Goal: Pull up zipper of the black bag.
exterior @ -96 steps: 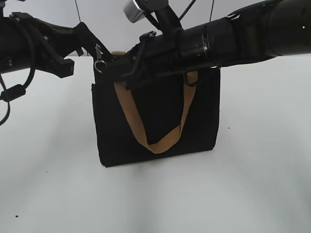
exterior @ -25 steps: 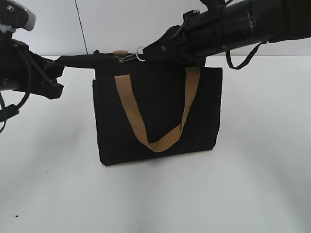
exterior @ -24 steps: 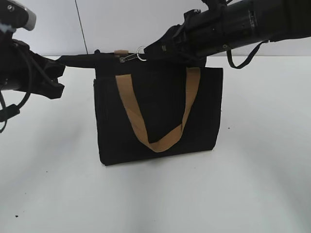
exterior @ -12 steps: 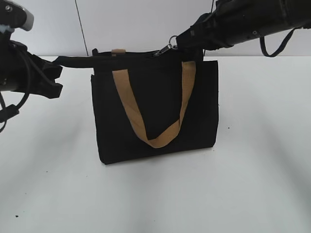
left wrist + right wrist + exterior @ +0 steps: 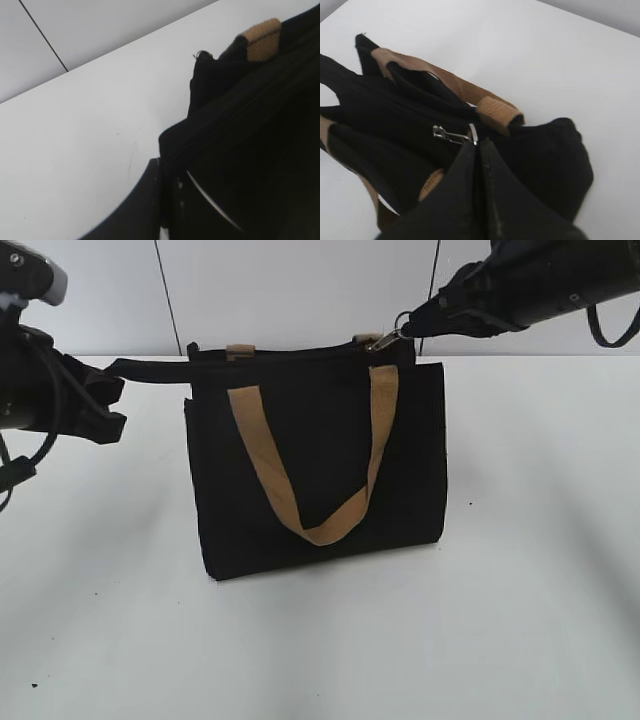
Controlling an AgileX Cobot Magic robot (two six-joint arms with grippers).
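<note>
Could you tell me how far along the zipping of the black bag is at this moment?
Nearly done: the zipper pull sits near the right end of the black bag. The right claw grips the pull; the left claw clamps the bag's left tail. Only the final stretch and release remain.

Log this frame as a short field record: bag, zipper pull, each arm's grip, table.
bag: black bag upright on the white table, tan handle hanging down its front
zipper: silver pull at the bag's top right corner, from the exterior view
right gripper: jaws shut on the pull ring
left gripper: jaws shut on black fabric tab stretched out from the bag's top left end
zipper line: looks closed along the top; not certain
</note>
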